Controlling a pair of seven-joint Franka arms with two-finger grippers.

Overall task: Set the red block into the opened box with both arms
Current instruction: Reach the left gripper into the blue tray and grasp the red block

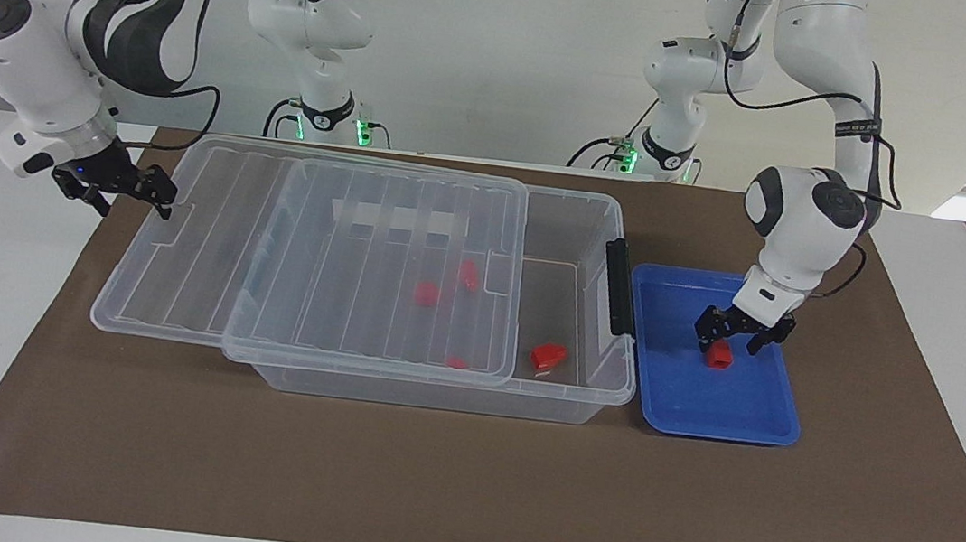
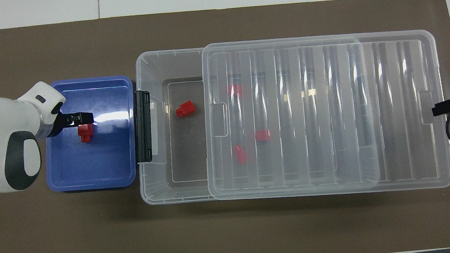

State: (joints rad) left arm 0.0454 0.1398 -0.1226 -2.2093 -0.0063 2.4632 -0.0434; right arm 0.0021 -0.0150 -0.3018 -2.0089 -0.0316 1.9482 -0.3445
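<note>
The red block (image 1: pixel 717 356) (image 2: pixel 85 134) lies in the blue tray (image 1: pixel 757 420) (image 2: pixel 90 175). My left gripper (image 1: pixel 730 340) (image 2: pixel 88 118) hangs low over it, fingers still apart around its top; I cannot tell whether they touch it. The box (image 1: pixel 597 229) (image 2: pixel 150 67) stands beside the tray, uncovered at that end. Its clear ribbed lid (image 1: pixel 337 273) (image 2: pixel 325 113) lies shifted toward the right arm's end. My right gripper (image 1: pixel 136 204) (image 2: pixel 437 108) is open, with one fingertip at the lid's end rim.
Inside the box, a red piece (image 1: pixel 548 357) (image 2: pixel 184 109) lies in the uncovered part and others (image 1: pixel 426 293) (image 2: pixel 263 135) show through the lid. A black latch (image 1: pixel 622 287) stands on the box wall next to the tray. Brown mat covers the table.
</note>
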